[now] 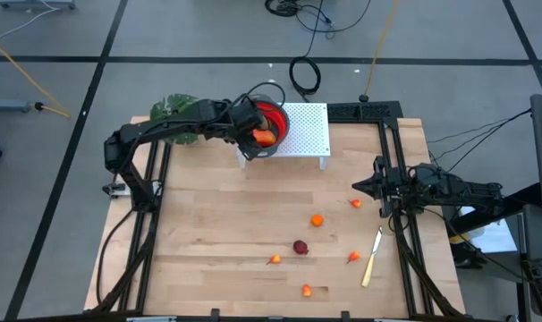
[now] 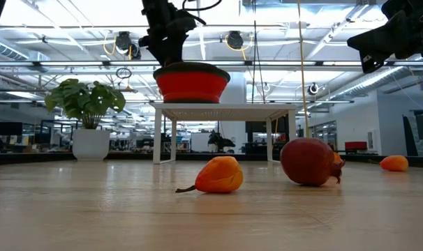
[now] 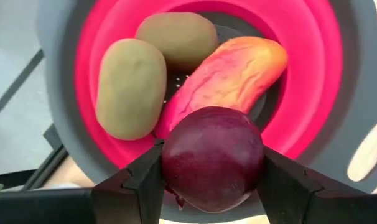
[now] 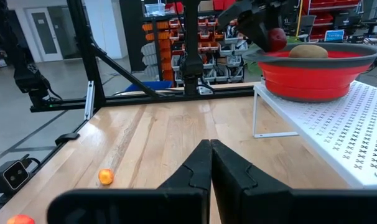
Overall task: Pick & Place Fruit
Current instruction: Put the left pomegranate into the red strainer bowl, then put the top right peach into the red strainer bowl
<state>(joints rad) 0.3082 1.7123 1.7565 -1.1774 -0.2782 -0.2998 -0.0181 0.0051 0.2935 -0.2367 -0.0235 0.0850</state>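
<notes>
A red bowl with a grey rim stands on a white perforated stand at the table's far middle. In it lie two olive-brown oval fruits and a longer red-orange piece. My left gripper hangs over the bowl's left rim, shut on a dark red round fruit. My right gripper waits shut at the table's right side, clear of everything. Another dark red fruit, an orange one and several small orange-red bits lie on the near half of the table. My left gripper pinches the dark red round fruit by two opposite sides between its two fingers. The fingers slant down at it from the table's left side. The fruit is lifted clear, just above the inside of the bowl and the fruits lying there.
A pale-handled knife lies near the table's right front. A leafy green plant stands off the far left corner, behind the left arm. Black frame rails run along both table sides. Bare wood lies between the stand and the loose fruit.
</notes>
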